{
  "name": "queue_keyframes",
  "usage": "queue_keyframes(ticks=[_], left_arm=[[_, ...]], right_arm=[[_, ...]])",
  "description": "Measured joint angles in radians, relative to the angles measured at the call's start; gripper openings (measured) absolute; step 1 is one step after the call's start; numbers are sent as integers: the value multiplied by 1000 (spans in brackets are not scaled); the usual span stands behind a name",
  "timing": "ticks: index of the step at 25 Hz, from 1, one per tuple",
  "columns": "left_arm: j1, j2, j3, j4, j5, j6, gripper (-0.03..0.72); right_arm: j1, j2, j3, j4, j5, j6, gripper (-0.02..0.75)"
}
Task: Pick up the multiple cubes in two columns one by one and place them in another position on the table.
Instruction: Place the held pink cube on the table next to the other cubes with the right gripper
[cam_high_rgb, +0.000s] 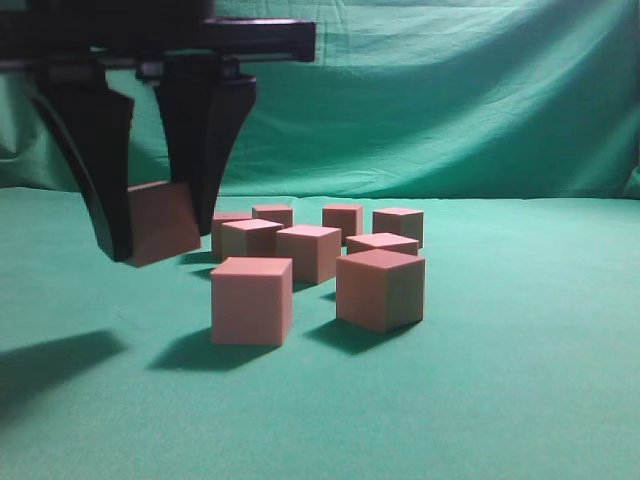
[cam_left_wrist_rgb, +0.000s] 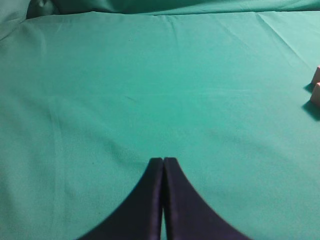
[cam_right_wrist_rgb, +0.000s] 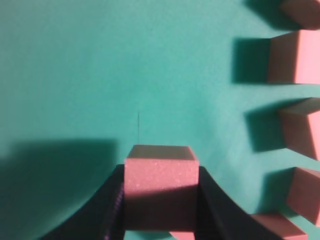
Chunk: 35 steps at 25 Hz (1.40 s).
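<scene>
My right gripper (cam_high_rgb: 160, 245) is shut on a salmon-pink cube (cam_high_rgb: 165, 222), held slightly tilted just above the green table (cam_high_rgb: 520, 350), left of the group. In the right wrist view the held cube (cam_right_wrist_rgb: 161, 175) fills the space between the jaws (cam_right_wrist_rgb: 161, 172). Several cubes stand in two rows: the nearest pair (cam_high_rgb: 251, 300) (cam_high_rgb: 380, 288), others behind (cam_high_rgb: 309, 252). Some show at the right edge of the right wrist view (cam_right_wrist_rgb: 295, 57). My left gripper (cam_left_wrist_rgb: 163, 161) is shut and empty over bare cloth, with two cube corners (cam_left_wrist_rgb: 316, 94) at the far right.
A draped green cloth backdrop (cam_high_rgb: 450, 100) hangs behind the table. Bare cloth lies left of the held cube (cam_right_wrist_rgb: 75, 75) and in front of the rows (cam_high_rgb: 450, 420). The arm's shadow (cam_high_rgb: 50, 365) falls on the near left.
</scene>
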Motion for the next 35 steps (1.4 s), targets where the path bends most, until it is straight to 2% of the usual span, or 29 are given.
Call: queue_keyframes(ticks=[19, 34, 35], left_arm=[[0, 0, 0, 0, 0, 0, 0], [0, 0, 0, 0, 0, 0, 0], [0, 0, 0, 0, 0, 0, 0]], right_arm=[[-38, 73, 0, 18, -79, 15, 261], [-46, 73, 0, 24, -78, -7, 261], [-46, 73, 0, 26, -76, -19, 321]])
